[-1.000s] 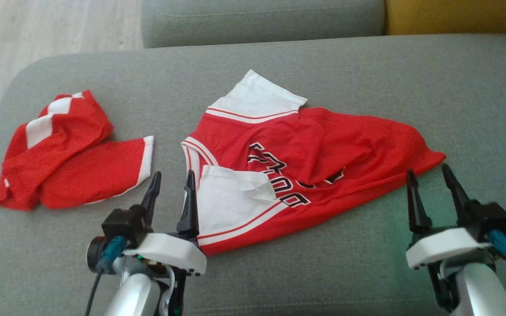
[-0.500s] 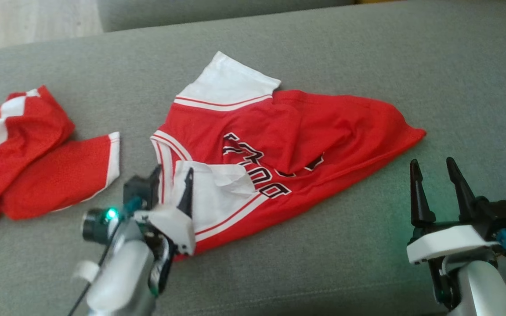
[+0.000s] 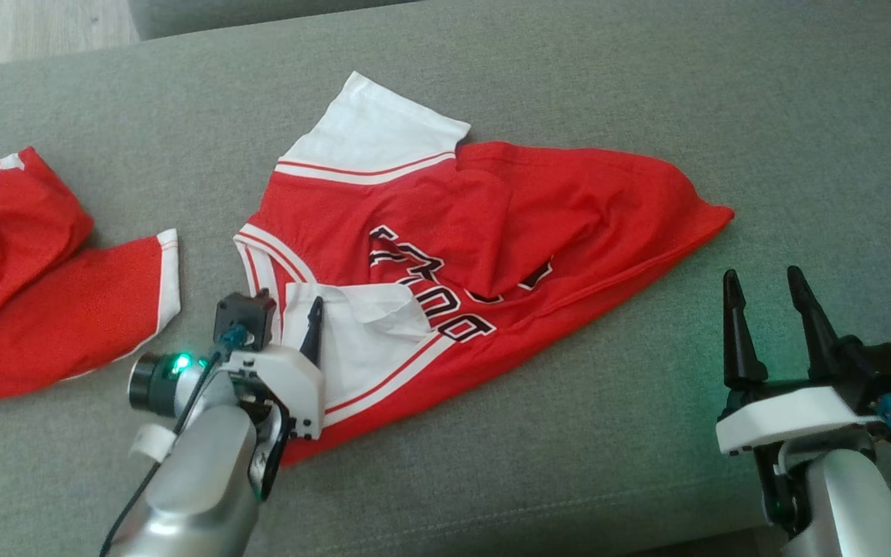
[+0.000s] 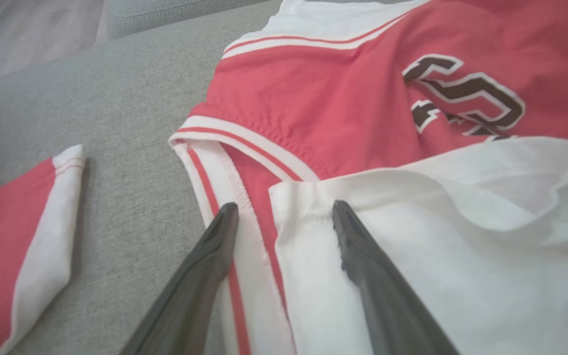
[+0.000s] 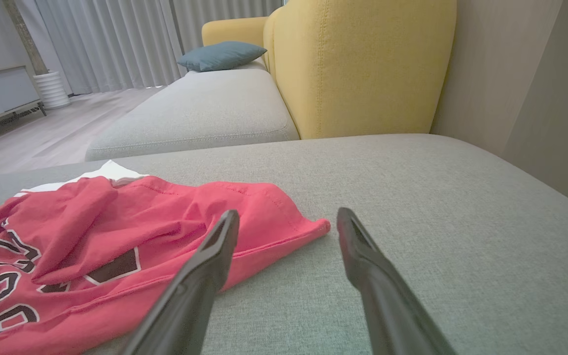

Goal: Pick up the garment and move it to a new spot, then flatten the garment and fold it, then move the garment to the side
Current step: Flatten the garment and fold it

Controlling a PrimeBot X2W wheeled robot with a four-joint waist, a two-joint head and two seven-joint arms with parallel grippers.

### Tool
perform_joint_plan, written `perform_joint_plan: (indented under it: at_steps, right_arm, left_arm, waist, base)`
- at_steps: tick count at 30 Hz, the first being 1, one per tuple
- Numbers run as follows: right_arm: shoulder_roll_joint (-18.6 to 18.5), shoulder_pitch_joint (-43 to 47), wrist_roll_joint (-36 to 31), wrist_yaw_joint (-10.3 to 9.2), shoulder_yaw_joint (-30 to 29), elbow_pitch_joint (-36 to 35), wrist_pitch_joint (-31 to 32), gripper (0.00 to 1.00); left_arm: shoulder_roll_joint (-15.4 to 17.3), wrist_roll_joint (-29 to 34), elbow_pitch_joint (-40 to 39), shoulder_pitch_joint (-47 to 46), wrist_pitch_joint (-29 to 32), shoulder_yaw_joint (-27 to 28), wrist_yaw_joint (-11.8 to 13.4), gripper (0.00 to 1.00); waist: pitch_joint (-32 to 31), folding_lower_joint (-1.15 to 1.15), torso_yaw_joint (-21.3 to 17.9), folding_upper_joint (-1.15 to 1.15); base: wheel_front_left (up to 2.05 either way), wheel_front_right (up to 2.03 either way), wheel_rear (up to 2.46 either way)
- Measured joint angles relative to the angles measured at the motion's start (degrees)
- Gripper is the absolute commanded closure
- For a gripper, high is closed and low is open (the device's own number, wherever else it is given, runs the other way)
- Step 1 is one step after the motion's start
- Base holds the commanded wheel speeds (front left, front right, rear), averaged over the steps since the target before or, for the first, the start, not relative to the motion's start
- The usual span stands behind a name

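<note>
Left gripper (image 4: 284, 207): the fingers are held apart and low over the near edge of the shirt (image 3: 492, 224). One finger (image 4: 215, 246) is seen over the red-and-white striped trim, the other over the hem of the folded white sleeve (image 4: 412, 236). Contact with the cloth cannot be judged.

Right gripper (image 3: 762, 275): the fingers are likewise spread, with nothing between them. It is held above the bare sofa seat (image 3: 724, 116), near the shirt's pointed red corner.

The shirt, red with white sleeves and black lettering, is laid rumpled across the middle of the grey seat. A second red garment (image 3: 43, 294) is bunched apart from it, at the robot's left. A yellow backrest (image 5: 363, 64) and a blue cushion (image 5: 220, 55) are seen beyond the seat.
</note>
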Motion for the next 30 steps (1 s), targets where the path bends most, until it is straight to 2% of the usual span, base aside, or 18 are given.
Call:
perform_joint_plan:
  at_steps: [4,5,7,8,15,19,22,26,30]
  right_arm:
    - [0.00,-0.01,0.01,0.00,-0.01,0.32,-0.01,0.00]
    - [0.00,-0.01,0.11,0.00,0.00,0.46,-0.01,0.00]
    - [0.00,-0.02,0.33,0.00,0.00,0.68,-0.01,0.00]
    - [0.00,-0.02,0.32,0.00,0.00,0.73,-0.01,0.00]
    - [0.00,-0.66,0.32,0.00,0.00,1.08,-0.01,0.00]
    - [-0.01,-0.85,0.32,0.00,-0.09,1.15,-0.01,0.00]
    - [0.00,-0.85,0.32,0.00,-0.55,1.38,-0.02,0.00]
    - [0.02,-0.85,0.33,0.00,-2.03,2.04,0.01,0.00]
    - [0.05,-0.97,0.31,0.00,-4.46,4.27,1.26,0.00]
  left_arm:
    - [-0.04,-0.01,1.33,-1.70,-0.65,-0.60,-0.43,0.00]
    - [-0.10,-0.01,1.58,-1.96,-0.92,-0.82,-0.56,0.16]
    - [-0.30,-0.02,2.52,-2.44,-0.94,-1.03,-0.88,0.93]
    - [-0.32,-0.12,2.78,-2.58,-1.07,-1.07,-0.88,1.00]
    - [-0.53,-0.93,4.15,-2.69,-2.14,-1.13,-1.35,1.00]
    - [-0.63,-1.63,2.16,-2.75,-3.86,-0.71,-0.66,1.00]
    - [-0.65,-1.64,-2.74,-2.71,-4.38,0.34,0.32,1.00]
    - [-0.47,-0.83,-15.22,-1.71,-4.44,2.83,2.24,1.00]
    - [-0.42,-0.04,-24.97,3.89,-4.48,3.80,2.43,1.00]
  waist:
    - [0.13,0.00,-0.03,0.00]
    - [0.13,0.00,-0.03,0.00]
    - [0.15,0.00,-0.01,0.00]
    - [0.17,0.00,0.02,0.00]
    - [0.10,0.00,0.31,0.00]
    - [-0.23,0.00,0.81,0.00]
    - [-0.71,0.00,1.46,0.00]
    - [-1.61,0.00,2.68,0.00]
    - [-2.38,0.00,4.29,0.00]
  base:
    - [0.00,0.00,0.00]
    - [0.00,0.00,0.00]
    - [0.00,0.00,0.00]
    - [0.00,0.00,0.00]
    - [0.00,0.00,0.00]
    - [0.00,0.00,0.00]
    - [0.00,0.00,0.00]
    - [0.00,0.00,0.00]
    - [0.00,0.00,0.00]
